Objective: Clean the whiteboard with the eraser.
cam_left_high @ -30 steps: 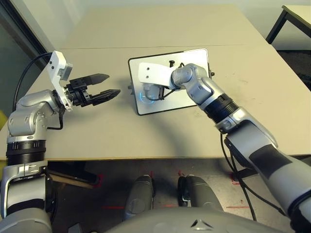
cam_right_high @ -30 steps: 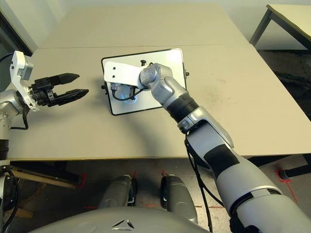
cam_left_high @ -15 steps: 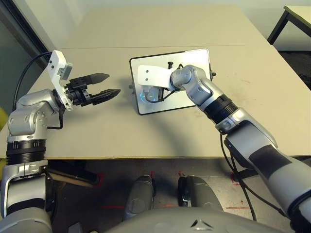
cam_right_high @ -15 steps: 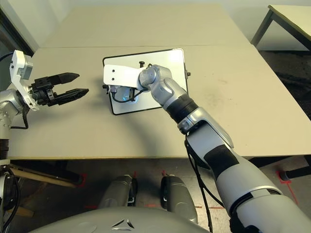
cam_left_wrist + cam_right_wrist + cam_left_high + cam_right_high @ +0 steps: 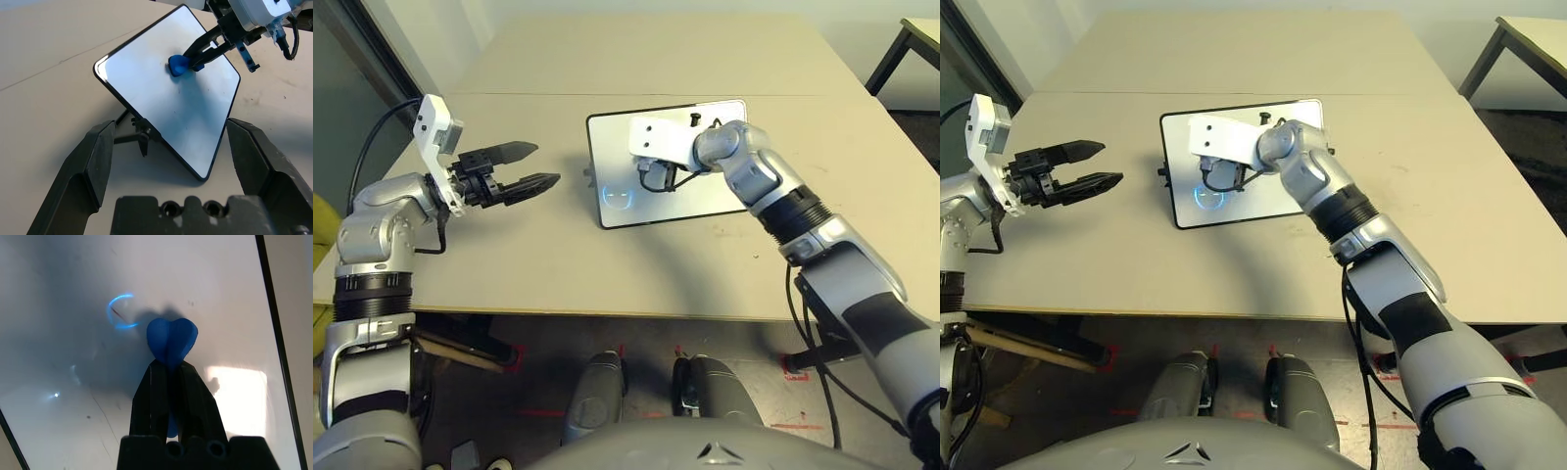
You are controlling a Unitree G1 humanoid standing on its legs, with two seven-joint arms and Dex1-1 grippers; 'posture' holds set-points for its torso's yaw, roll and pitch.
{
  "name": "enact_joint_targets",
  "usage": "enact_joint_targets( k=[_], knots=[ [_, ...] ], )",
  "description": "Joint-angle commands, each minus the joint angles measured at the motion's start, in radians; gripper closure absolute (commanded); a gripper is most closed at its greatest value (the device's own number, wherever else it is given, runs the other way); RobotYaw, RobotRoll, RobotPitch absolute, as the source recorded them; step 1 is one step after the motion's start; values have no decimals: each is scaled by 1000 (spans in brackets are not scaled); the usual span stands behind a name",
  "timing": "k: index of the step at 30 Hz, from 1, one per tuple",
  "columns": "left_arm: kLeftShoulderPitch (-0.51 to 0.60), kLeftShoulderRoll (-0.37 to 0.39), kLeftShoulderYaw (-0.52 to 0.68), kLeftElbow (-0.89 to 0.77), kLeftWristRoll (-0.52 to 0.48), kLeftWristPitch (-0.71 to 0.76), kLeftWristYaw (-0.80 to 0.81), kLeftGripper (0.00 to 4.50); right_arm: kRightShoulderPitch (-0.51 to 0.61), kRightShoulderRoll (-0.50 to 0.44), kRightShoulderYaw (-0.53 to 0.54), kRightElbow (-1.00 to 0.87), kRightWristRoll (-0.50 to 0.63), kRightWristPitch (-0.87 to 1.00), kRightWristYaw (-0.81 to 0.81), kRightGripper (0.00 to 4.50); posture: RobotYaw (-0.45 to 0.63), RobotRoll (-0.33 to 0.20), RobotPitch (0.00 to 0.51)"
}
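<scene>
One whiteboard (image 5: 161, 105), seemingly clean; one eraser (image 5: 178, 64) in right gripper (image 5: 200, 54).

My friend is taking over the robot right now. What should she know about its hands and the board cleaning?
Right gripper: shut on the eraser, pressing its blue tip against the whiteboard, near the middle.
Left gripper: open, holding nothing, hovering over the table on the robot's left of the board.
The whiteboard stands tilted on its small stand.
Done: eraser picked up and on the board; no red squiggles show.
Left: a few faint dark specks and thin streaks remain on the surface; wipe those, then put the eraser down.
</scene>
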Motion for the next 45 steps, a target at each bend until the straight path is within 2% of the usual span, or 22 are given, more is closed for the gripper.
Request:
enact_joint_targets(
  k=[1, 17, 26, 31, 35, 39, 42, 45],
  knots=[
    [-4, 7, -9, 6, 8, -7, -9, 0, 36, -6, 9, 0, -5, 42, 15, 4500, 248, 0, 71],
    [24, 16, 12, -27, -2, 0, 6, 0, 89, 100, 101, -76, -31, 65, 37, 4500, 278, 0, 66],
    [33, 13, 16, -32, -4, 0, 13, 0, 69, 103, 61, -42, -15, 58, 12, 4500, 279, 0, 65],
    [25, 8, 11, -22, -1, -7, 13, 0, 80, 81, -96, -173, 130, 191, 67, 4500, 271, 0, 65],
    [14, 6, 10, -6, 4, -18, 12, 0, 79, 46, -316, -311, 302, 381, 65, 4500, 269, 0, 66],
    [13, 7, 10, 0, 5, -26, 12, 0, 57, 2, -540, -382, 416, 521, -36, 4500, 262, 0, 66],
    [14, 8, 11, 2, 5, -32, 12, 0, 60, -46, -673, -384, 451, 578, -147, 4500, 262, 0, 66],
    [15, 8, 12, 6, 5, -38, 11, 0, 116, -94, -787, -367, 458, 614, -264, 4500, 258, 0, 66]
  ],
)
